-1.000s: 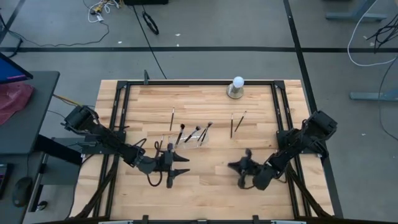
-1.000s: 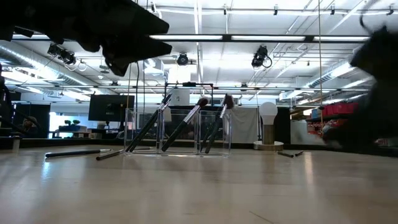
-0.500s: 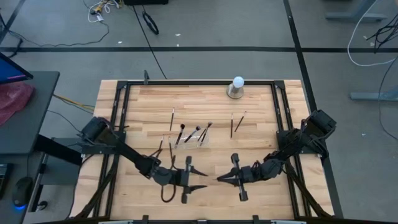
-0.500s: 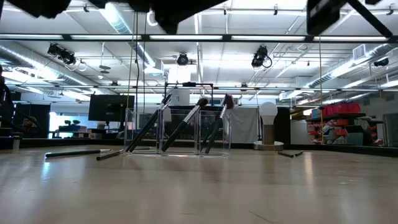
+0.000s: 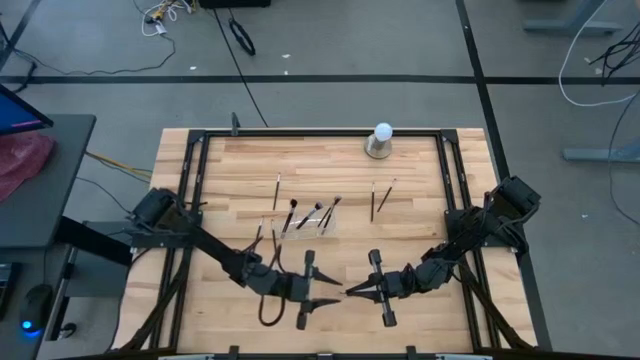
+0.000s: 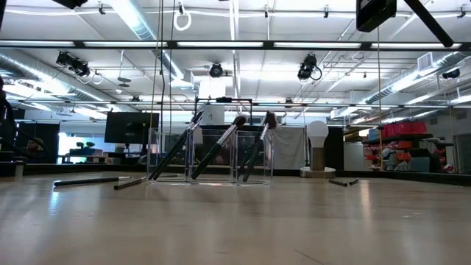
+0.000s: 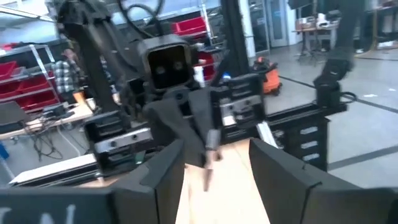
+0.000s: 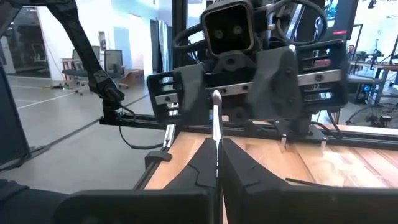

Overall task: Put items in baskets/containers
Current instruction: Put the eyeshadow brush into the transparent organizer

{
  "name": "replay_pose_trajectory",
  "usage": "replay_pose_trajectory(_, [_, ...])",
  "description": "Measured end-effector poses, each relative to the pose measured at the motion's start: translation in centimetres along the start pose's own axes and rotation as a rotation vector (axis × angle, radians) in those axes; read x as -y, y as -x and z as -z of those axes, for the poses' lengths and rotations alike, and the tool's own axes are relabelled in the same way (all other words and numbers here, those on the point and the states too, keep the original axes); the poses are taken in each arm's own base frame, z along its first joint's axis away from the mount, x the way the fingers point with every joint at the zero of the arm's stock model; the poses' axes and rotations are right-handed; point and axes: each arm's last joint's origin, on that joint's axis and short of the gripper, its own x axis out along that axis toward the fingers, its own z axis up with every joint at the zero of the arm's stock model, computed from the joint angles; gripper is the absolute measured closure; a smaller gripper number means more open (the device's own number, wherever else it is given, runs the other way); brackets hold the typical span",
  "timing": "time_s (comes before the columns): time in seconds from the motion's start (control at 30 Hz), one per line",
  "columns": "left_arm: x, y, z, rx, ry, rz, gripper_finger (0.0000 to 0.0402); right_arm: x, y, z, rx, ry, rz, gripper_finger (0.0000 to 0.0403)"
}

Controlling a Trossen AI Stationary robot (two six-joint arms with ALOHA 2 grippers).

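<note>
- Lower centre of the high view: my right gripper (image 5: 354,290) is clenched on a thin brush (image 8: 216,118), nose to nose with my left gripper (image 5: 328,291), whose jaws are parted and empty.
- Risk: left jaws close off-line and the brush drops or twists.
- Clear holder (image 5: 300,222) stands above them in frame, apart; a skewed grip could miss its compartment.

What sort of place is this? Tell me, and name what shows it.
Likely a robotics lab or workshop: ceiling strip lights over an open hall, shelves of red bins, a monitor, and cables on the concrete floor around the wooden table.
</note>
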Motion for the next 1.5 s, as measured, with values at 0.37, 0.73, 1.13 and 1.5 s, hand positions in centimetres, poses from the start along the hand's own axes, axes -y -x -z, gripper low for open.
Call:
replay_pose_trajectory(0.37, [-0.8, -0.4, 0.2, 0.008, 0.034, 0.023, 0.0307, 0.0, 0.0, 0.0, 0.001, -0.002, 0.0, 0.0401])
replay_pose_trajectory(0.73, [-0.9, -0.6, 0.5, -0.01, 0.037, 0.101, 0.0394, 0.0, 0.0, 0.1, -0.014, -0.007, 0.015, 0.04])
replay_pose_trajectory(1.13, [0.8, 2.0, 1.0, -0.328, -0.072, -0.145, 0.039, 2.4, 0.0, 4.0, -0.339, -0.273, 0.264, 0.0367])
replay_pose_trajectory(1.5, [3.8, 8.4, 0.0, -0.68, 0.107, 0.024, 0.0391, 2.7, -0.3, 4.3, -0.398, -0.328, 0.272, 0.0227])
